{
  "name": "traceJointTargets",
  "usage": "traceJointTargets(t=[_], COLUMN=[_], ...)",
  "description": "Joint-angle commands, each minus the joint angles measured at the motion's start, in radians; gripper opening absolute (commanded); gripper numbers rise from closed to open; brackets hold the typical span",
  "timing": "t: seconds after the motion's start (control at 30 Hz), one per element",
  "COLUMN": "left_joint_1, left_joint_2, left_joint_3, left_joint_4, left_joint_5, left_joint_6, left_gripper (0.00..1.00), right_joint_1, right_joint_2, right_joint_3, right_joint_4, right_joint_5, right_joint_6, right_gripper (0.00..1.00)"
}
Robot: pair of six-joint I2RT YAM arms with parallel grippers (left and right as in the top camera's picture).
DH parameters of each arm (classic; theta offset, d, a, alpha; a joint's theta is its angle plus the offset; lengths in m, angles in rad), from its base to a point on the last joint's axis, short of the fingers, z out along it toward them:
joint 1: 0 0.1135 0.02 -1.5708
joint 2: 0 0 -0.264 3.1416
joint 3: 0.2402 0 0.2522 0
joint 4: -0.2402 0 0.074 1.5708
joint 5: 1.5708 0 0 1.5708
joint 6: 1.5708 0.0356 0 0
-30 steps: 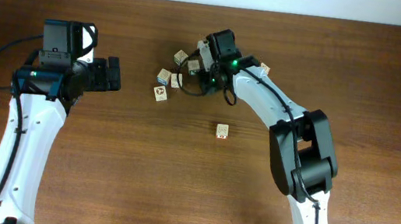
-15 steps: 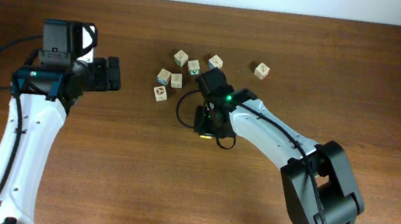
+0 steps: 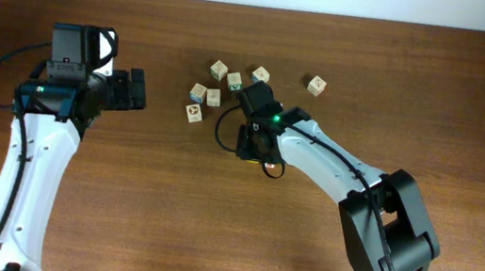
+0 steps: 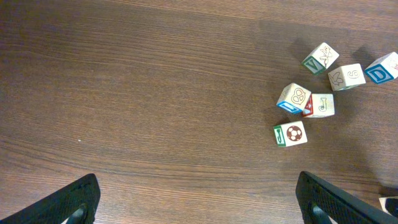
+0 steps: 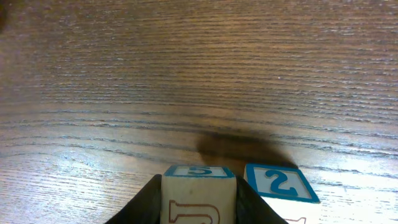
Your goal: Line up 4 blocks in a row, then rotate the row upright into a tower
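landmark: ball block (image 4: 290, 134), pale cube with a brown ball print and a green side, flat on the wooden table (image 3: 120, 194).
left gripper (image 4: 196, 199): jaws spread wide with nothing between them; it hung over bare wood, well to overhead-left of the ball block.
right gripper (image 3: 249, 146): sat down-right of the ball block in the overhead view, near it but apart.
right fingers (image 5: 149, 202): dark pads sat flush on both sides of the 5 block, no gap seen, but opening to let go of it.
5 block (image 5: 199, 193): blue-framed 5 on top, red print on the facing side, resting on the table under the right gripper, down-right of the ball block.
2 block (image 5: 280, 185): blue 2 on top, just beside the 5 block on its wrist-view right; touching or not, couldn't tell.
pretzel block (image 4: 293, 98): blue edges, tilted, just above the ball block, touching the J block (image 4: 321, 105).
Y block (image 4: 320, 57), pale block (image 4: 346, 76), D block (image 4: 382, 67): a loose row farther up-right of the ball block.
lone block (image 3: 316, 86): well to the right of the ball block, apart from the rest.
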Motion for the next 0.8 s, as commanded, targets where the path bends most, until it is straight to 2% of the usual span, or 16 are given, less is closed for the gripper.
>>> traceJointTargets(t=[0.0,0.13,0.2,0.23,0.3,0.4,0.5,0.6,0.67,0.77], left_joint_1=[0.002,0.002,0.002,0.002,0.002,0.002,0.002,0.002,0.002,0.002], left_joint_2=[-0.004,-0.004,-0.004,-0.004,-0.004,-0.004,-0.004,-0.004,-0.004,-0.004], left_joint_3=[0.014,0.014,0.014,0.014,0.014,0.014,0.014,0.014,0.014,0.014], left_joint_4=[0.002,0.002,0.002,0.002,0.002,0.002,0.002,0.002,0.002,0.002], left_joint_5=[-0.007,-0.007,-0.007,-0.007,-0.007,-0.007,-0.007,-0.007,-0.007,-0.007], left_joint_6=[-0.013,-0.013,-0.013,-0.013,-0.013,-0.013,-0.013,-0.013,-0.013,-0.013], left_gripper=[0.99,0.99,0.99,0.99,0.99,0.99,0.99,0.99,0.99,0.99], right_joint_1=[0.003,0.002,-0.005,-0.017,-0.060,-0.080,-0.075,-0.075,-0.074,-0.074], right_joint_2=[0.014,0.009,0.003,0.003,0.009,0.140,0.218,0.257,0.282,0.321], right_joint_3=[-0.005,0.008,0.140,0.190,0.229,0.229,0.229,0.229,0.229,0.229], right_joint_4=[0.000,0.007,-0.011,-0.002,0.183,0.455,0.490,0.527,0.561,0.605], right_joint_5=[0.012,0.011,0.039,0.071,0.073,0.055,0.042,0.016,0.008,0.000], right_joint_6=[0.006,-0.003,-0.168,-0.198,-0.341,-0.365,-0.447,-0.477,-0.479,-0.490], right_gripper=[0.47,0.49,0.51,0.51,0.52,0.52,0.55,0.55,0.60,0.61])
